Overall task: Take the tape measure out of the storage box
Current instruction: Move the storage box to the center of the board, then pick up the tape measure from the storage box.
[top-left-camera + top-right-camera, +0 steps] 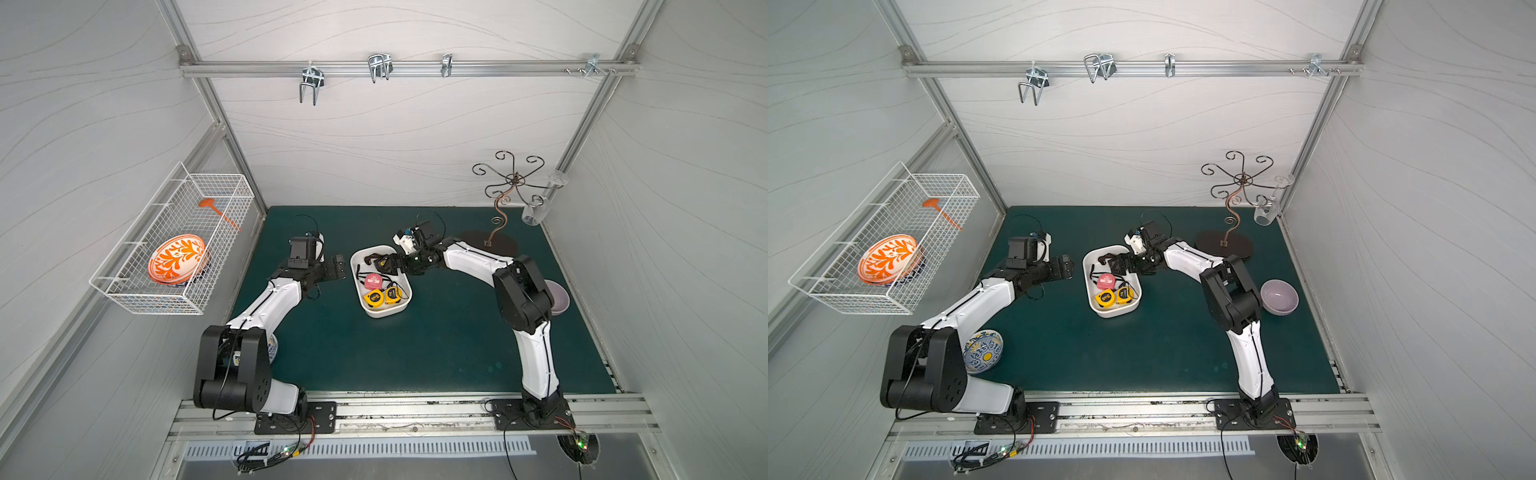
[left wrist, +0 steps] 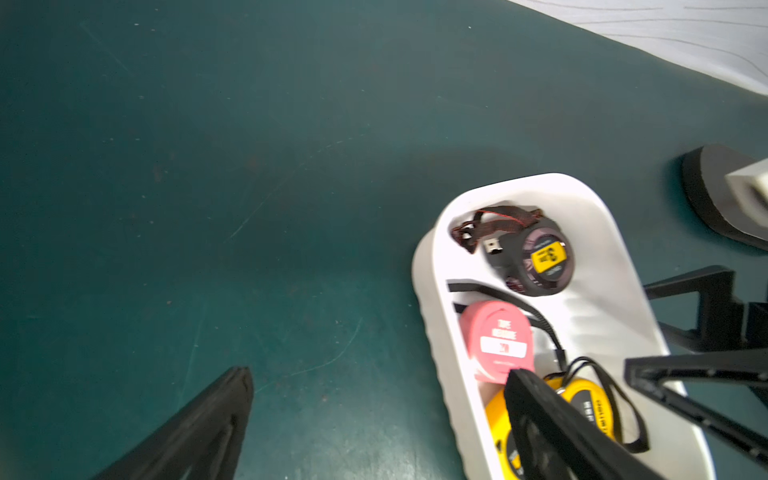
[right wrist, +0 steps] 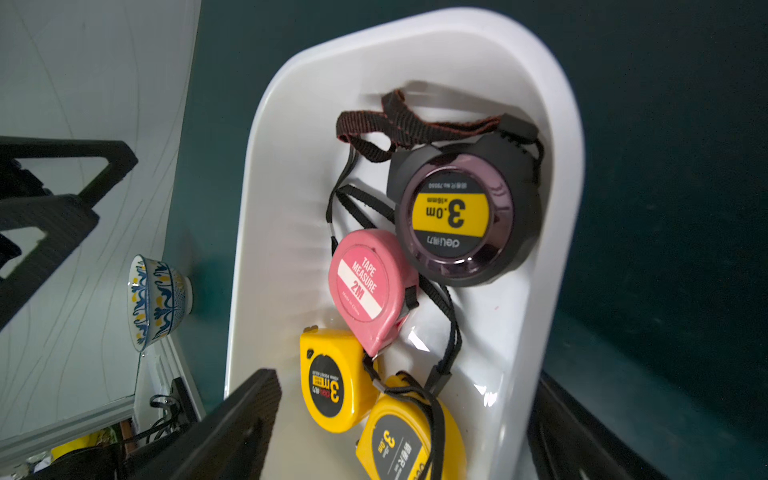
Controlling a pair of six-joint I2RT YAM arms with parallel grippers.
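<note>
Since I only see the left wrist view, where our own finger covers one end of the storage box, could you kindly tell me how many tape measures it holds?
Observer: Four, by the right wrist view: a black tape measure, a pink tape measure and two yellow tape measures lie in the storage box.
Operator: Thank you. Is the other arm holding one?
Observer: No; the right gripper is open and empty above the box.
Operator: Which tape measure is it nearest?
Observer: In both top views it partly covers the black one, at the far end.
</note>
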